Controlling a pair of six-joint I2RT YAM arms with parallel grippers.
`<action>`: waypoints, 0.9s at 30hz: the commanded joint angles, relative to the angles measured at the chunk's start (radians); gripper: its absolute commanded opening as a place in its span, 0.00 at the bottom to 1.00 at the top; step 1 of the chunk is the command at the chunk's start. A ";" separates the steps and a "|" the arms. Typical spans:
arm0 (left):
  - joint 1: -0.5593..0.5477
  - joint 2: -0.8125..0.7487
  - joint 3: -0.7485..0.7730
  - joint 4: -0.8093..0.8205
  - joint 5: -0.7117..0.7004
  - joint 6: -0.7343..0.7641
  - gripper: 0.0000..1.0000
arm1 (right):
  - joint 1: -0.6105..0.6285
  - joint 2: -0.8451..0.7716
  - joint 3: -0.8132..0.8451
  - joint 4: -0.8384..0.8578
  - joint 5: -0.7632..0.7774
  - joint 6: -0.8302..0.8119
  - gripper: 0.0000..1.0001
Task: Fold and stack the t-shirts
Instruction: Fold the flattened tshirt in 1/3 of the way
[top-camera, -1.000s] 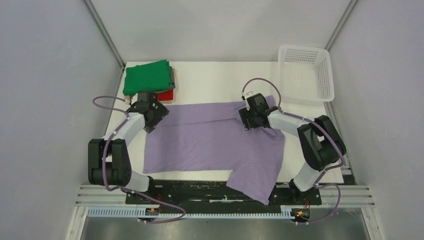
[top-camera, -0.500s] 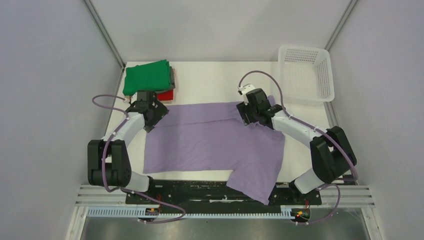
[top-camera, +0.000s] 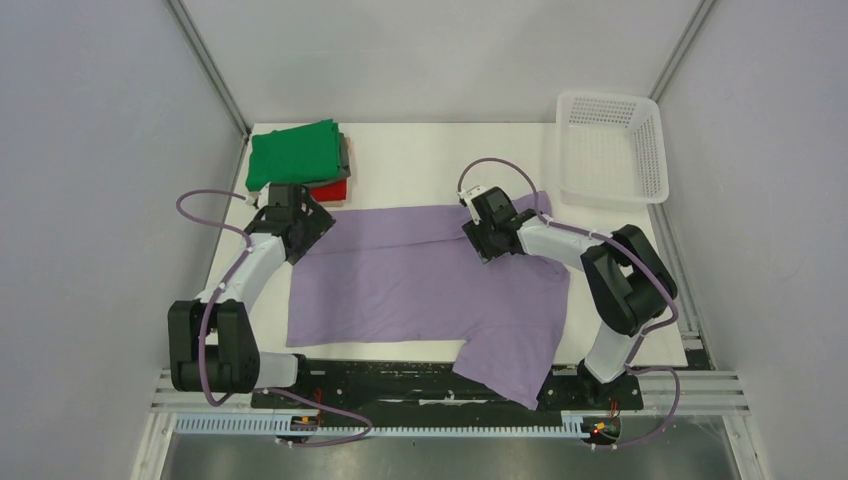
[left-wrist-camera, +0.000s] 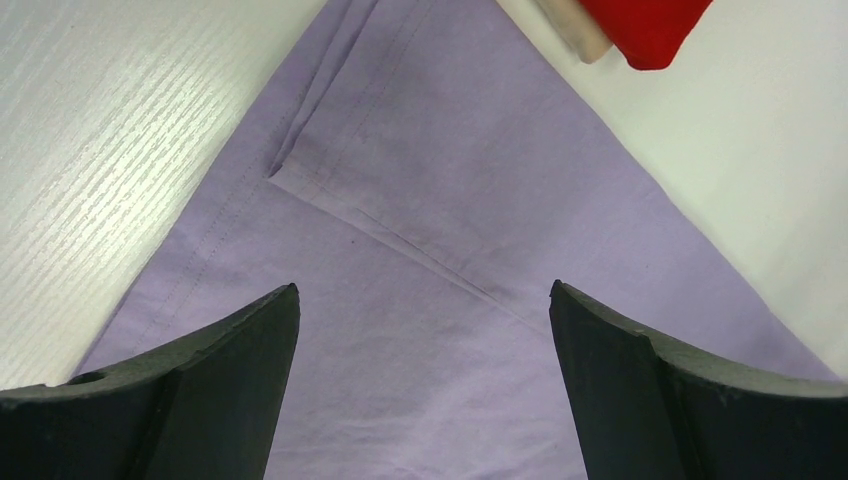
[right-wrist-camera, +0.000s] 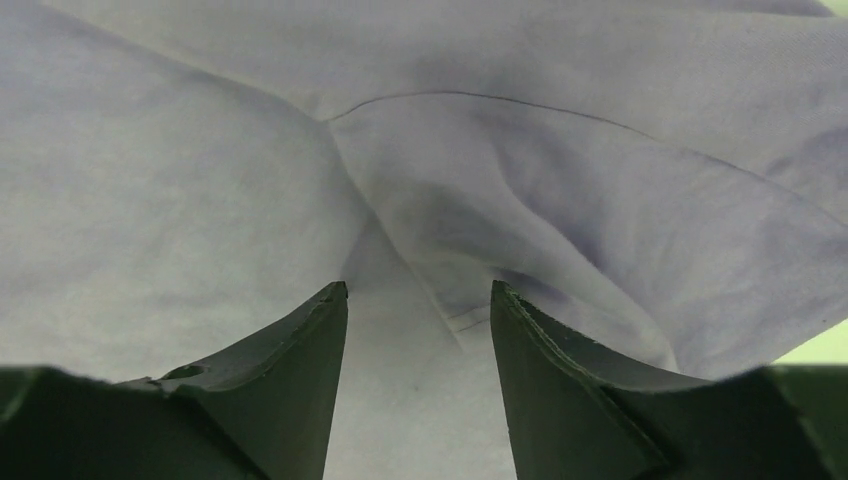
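Observation:
A large lavender t-shirt (top-camera: 420, 285) lies spread across the table, its near right part hanging over the front edge. At the back left is a stack of folded t-shirts: green (top-camera: 295, 153) on top, grey (top-camera: 345, 155) and red (top-camera: 330, 190) edges showing under it. My left gripper (top-camera: 308, 222) hovers wide open over the lavender shirt's far left corner (left-wrist-camera: 400, 200), near the red shirt (left-wrist-camera: 645, 30). My right gripper (top-camera: 480, 240) is down on the shirt's far edge, jaws apart, a raised fold of lavender cloth (right-wrist-camera: 470, 200) between and ahead of its fingers (right-wrist-camera: 300, 350).
A white mesh basket (top-camera: 610, 145) stands at the back right corner. Bare white tabletop (top-camera: 420, 165) runs behind the lavender shirt. Grey walls close in on both sides, and the metal rail with the arm bases (top-camera: 430, 385) lines the front.
My right gripper has moved left along the shirt's far edge and its jaws have narrowed. My left gripper has risen slightly, still wide open.

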 joint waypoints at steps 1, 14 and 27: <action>-0.003 -0.023 -0.007 -0.007 -0.013 0.055 1.00 | -0.036 0.025 0.051 0.006 0.051 0.006 0.56; -0.003 -0.039 -0.004 -0.010 -0.016 0.066 1.00 | -0.091 0.037 0.051 0.025 0.033 0.014 0.31; -0.003 -0.053 -0.011 -0.001 -0.020 0.060 1.00 | -0.092 -0.033 0.047 -0.025 -0.082 0.056 0.03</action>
